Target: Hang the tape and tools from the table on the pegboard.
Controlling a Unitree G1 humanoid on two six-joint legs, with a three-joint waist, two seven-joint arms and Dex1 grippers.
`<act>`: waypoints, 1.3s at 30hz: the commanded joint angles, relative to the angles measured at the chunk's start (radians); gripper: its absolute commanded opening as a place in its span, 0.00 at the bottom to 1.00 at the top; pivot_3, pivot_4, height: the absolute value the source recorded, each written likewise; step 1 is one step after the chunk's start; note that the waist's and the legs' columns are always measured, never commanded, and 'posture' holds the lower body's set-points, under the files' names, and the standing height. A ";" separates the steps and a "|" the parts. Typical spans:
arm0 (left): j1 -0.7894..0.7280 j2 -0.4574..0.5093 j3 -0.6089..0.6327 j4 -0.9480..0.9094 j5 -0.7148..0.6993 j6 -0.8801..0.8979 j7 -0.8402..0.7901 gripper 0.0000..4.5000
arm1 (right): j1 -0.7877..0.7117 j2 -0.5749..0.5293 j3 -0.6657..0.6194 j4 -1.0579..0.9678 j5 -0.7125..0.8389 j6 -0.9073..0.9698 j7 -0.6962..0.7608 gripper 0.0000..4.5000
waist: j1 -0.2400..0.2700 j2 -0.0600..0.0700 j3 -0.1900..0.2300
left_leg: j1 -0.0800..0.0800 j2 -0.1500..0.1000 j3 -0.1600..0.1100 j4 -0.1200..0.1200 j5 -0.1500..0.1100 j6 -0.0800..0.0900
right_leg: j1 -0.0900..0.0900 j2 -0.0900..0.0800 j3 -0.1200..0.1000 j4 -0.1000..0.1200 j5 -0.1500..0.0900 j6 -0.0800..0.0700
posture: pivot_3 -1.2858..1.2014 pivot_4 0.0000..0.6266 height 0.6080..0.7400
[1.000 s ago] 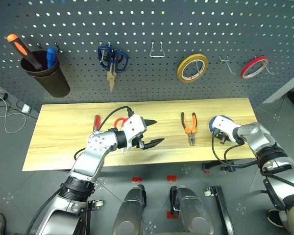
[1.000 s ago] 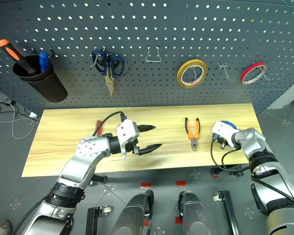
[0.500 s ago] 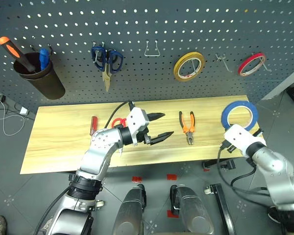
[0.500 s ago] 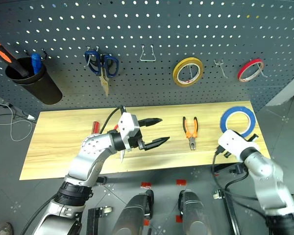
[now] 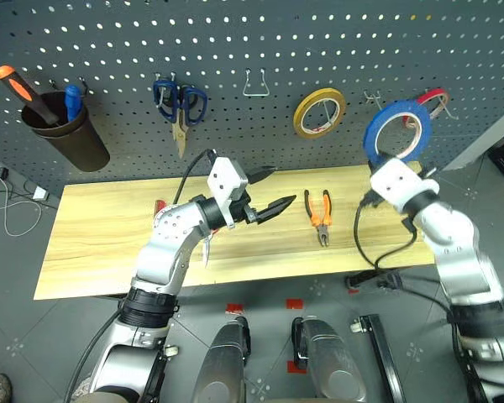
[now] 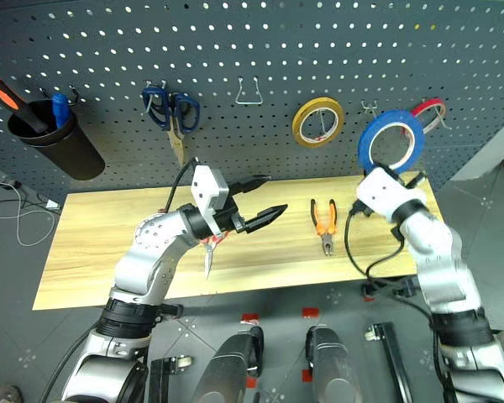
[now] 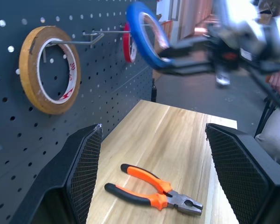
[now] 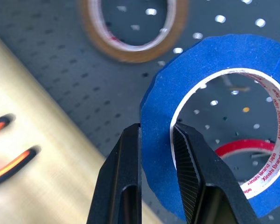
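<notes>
Pegboard [image 5: 319, 50] carries black cup [image 5: 67, 138] holding orange-handled and blue-handled tools [image 5: 72, 99].

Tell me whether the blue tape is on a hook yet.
Not yet. The blue tape is pinched in the right tool, held up before the pegboard, near a bare hook.

Right gripper [image 6: 385, 170] clamps blue tape [image 6: 391, 140], raised before pegboard [image 6: 260, 42], near red tape ring [image 6: 428, 107]. Left gripper [image 6: 263, 200] spread above table [image 6: 92, 243]. Pliers [image 6: 324, 225] flat on table.
</notes>
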 commanded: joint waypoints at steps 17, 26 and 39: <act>0.089 0.043 0.061 -0.043 0.026 -0.068 0.049 0.83 | 0.211 0.164 -0.036 -0.228 0.128 0.259 -0.011 0.78 | 0.000 0.000 0.000 | 0.000 0.000 0.001 0.000 0.000 0.000 | 0.000 0.000 0.001 0.000 0.000 0.000 | 0.48 0.50 1.00; 0.170 0.313 0.060 0.168 0.139 -0.262 -0.107 0.83 | 0.236 0.414 -0.023 -0.354 0.182 0.795 -0.135 0.99 | 0.003 0.001 0.000 | 0.003 0.002 0.000 -0.001 -0.002 0.003 | -0.002 0.001 0.003 0.003 0.001 -0.005 | 0.48 0.52 1.00; 0.176 0.358 0.058 0.143 0.136 -0.265 -0.149 0.83 | -0.201 0.548 -0.087 0.282 0.225 0.875 -0.297 0.99 | 0.002 0.000 -0.001 | -0.009 0.001 0.004 -0.002 0.002 -0.001 | -0.015 0.001 0.004 0.003 0.003 -0.007 | 0.50 0.54 1.00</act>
